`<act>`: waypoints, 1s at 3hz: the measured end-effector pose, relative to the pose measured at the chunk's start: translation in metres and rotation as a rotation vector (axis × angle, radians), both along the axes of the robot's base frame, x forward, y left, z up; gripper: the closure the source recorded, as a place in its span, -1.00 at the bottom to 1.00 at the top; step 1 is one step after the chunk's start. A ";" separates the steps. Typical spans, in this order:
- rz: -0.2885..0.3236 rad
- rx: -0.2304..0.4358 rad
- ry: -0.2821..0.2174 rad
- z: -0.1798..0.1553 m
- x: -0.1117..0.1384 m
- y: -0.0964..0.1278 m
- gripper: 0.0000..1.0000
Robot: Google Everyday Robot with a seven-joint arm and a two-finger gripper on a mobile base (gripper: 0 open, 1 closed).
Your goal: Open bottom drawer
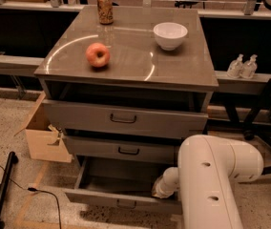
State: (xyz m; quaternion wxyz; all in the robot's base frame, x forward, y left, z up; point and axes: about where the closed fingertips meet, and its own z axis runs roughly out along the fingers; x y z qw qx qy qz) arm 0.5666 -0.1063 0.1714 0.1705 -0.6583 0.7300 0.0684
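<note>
- We are looking at a grey cabinet [200, 123] with three drawers, each standing out from it by some amount.
- The bottom drawer [119, 200] is standing out farthest, well forward of the tabletop's front edge. Its slim front, with a small dark handle [126, 204], is facing us, and its inside is lying open to view.
- The gripper [160, 190] is reaching into the right end of that drawer, just behind its front. It is together, but we cannot tell whether it is clamped on anything.
- The white arm [216, 185] is rising from below the tabletop's front right corner.
- On the tabletop [126, 73] an apple [98, 55] is sitting toward the left edge.
- A can [105, 7] is standing upright at the back edge, near the back left corner.
- A white bowl [170, 35] is sitting toward the back right corner.
- A cardboard box [42, 137] is standing on the floor below the left edge, just beside the cabinet.
- Two bottles [243, 67] are standing on a ledge beyond the right edge.
</note>
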 end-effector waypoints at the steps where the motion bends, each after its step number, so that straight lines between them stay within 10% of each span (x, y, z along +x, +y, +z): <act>1: -0.018 0.009 0.012 -0.022 -0.002 -0.004 1.00; 3: -0.037 0.025 0.096 -0.045 -0.016 0.002 1.00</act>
